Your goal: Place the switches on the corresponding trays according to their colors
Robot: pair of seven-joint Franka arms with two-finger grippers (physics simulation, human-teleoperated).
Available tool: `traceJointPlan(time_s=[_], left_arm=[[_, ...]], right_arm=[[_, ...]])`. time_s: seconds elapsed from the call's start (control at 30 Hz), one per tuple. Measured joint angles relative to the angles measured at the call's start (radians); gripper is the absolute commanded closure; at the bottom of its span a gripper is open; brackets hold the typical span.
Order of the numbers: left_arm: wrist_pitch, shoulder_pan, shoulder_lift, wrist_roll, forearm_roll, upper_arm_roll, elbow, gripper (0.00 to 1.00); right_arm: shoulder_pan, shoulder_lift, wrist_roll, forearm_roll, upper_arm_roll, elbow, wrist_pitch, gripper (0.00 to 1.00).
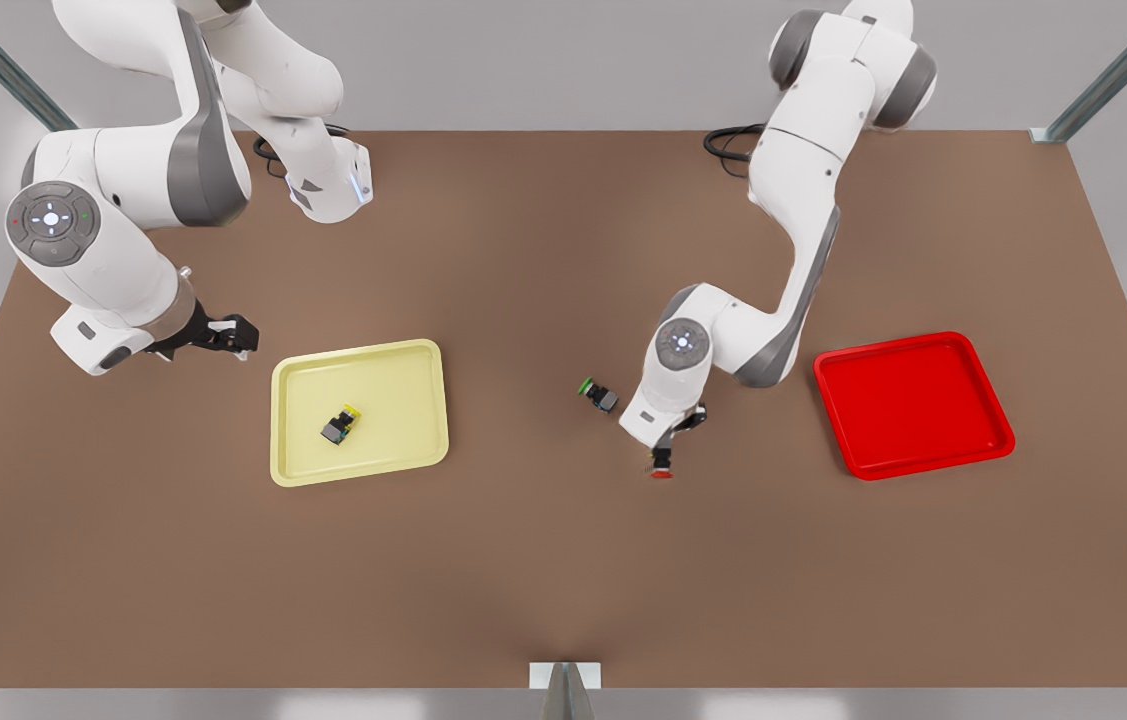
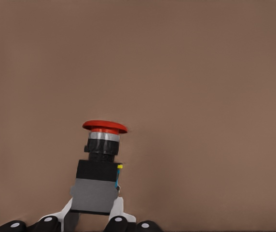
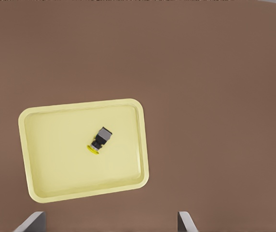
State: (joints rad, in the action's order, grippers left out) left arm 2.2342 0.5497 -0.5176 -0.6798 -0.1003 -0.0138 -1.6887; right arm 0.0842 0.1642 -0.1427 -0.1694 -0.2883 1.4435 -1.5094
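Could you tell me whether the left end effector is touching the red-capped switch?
Touching: the left wrist view shows the left end effector gripping the red-capped switch's grey base.

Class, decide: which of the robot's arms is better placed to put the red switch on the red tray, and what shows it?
The left. Its gripper is already shut on the red switch, near the red tray. The right gripper waits open beside the yellow tray, where the yellow switch lies.

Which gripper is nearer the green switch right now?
Left. The left gripper, shut on the red switch, is just beside the green switch. The right gripper, open, waits beyond the yellow tray.
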Motion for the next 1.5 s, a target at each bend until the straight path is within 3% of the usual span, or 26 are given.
traceJointPlan(time_s=[0.2, 0.5, 0.6, 0.83, 0.87, 0.9, 1.07, 1.13, 1.2, 1.23, 1.37, 1.4, 1.47, 1.5], left_arm=[[0.024, -0.109, 0.237, 0.112, -0.007, 0.002, -0.294, 0.54], [0.032, -0.508, 0.446, 0.616, -0.013, 0.001, -0.560, 0.54], [0.067, -0.605, 0.435, 0.697, -0.047, 0.001, -0.600, 0.54], [0.229, -0.640, 0.284, 0.764, -0.068, -0.001, -0.654, 0.52], [0.238, -0.646, 0.277, 0.763, -0.079, -0.001, -0.654, 0.13], [0.235, -0.644, 0.272, 0.766, -0.076, 0.000, -0.654, 0.00], [0.212, -0.656, 0.317, 0.769, -0.021, 0.000, -0.654, 0.00], [0.142, -0.646, 0.392, 0.767, -0.013, 0.004, -0.655, 0.00], [0.062, -0.666, 0.506, 0.747, -0.009, 0.080, -0.656, 0.00], [0.003, -0.684, 0.546, 0.688, -0.008, 0.137, -0.629, 0.00], [-0.518, -0.574, 0.531, 0.640, 0.004, 0.197, -0.180, 0.00], [-0.583, -0.521, 0.529, 0.641, 0.008, 0.182, -0.115, 0.00], [-0.715, -0.231, 0.520, 0.652, 0.014, -0.037, 0.031, 0.00], [-0.751, -0.184, 0.523, 0.653, 0.021, -0.051, 0.079, 0.00]], right_arm=[[-0.003, 0.001, 0.000, 0.001, -0.001, 0.000, 0.000, 0.00], [-0.003, 0.006, 0.000, 0.001, 0.000, 0.000, 0.002, 0.00], [-0.001, 0.006, 0.000, 0.001, -0.001, 0.000, 0.002, 0.00], [-0.003, 0.006, -0.002, 0.002, -0.002, 0.000, 0.002, 0.00], [-0.004, 0.006, -0.007, 0.002, -0.002, 0.000, 0.002, 0.00], [-0.003, 0.006, -0.008, 0.002, -0.002, 0.000, 0.002, 0.00], [-0.003, 0.006, -0.008, 0.002, -0.002, 0.000, 0.002, 0.00], [-0.003, 0.008, -0.008, 0.002, -0.002, 0.000, 0.001, 0.00], [-0.003, 0.008, -0.008, 0.002, -0.002, 0.000, 0.000, 0.00], [-0.003, 0.009, -0.008, 0.002, -0.002, 0.000, 0.000, 0.00], [-0.003, 0.009, -0.008, 0.005, -0.002, 0.000, -0.002, 0.00], [-0.003, 0.009, -0.008, 0.005, -0.002, 0.000, -0.001, 0.00], [-0.003, 0.012, -0.008, 0.007, -0.002, 0.000, -0.003, 0.00], [-0.003, 0.014, -0.008, 0.007, -0.002, 0.000, -0.006, 0.00]])
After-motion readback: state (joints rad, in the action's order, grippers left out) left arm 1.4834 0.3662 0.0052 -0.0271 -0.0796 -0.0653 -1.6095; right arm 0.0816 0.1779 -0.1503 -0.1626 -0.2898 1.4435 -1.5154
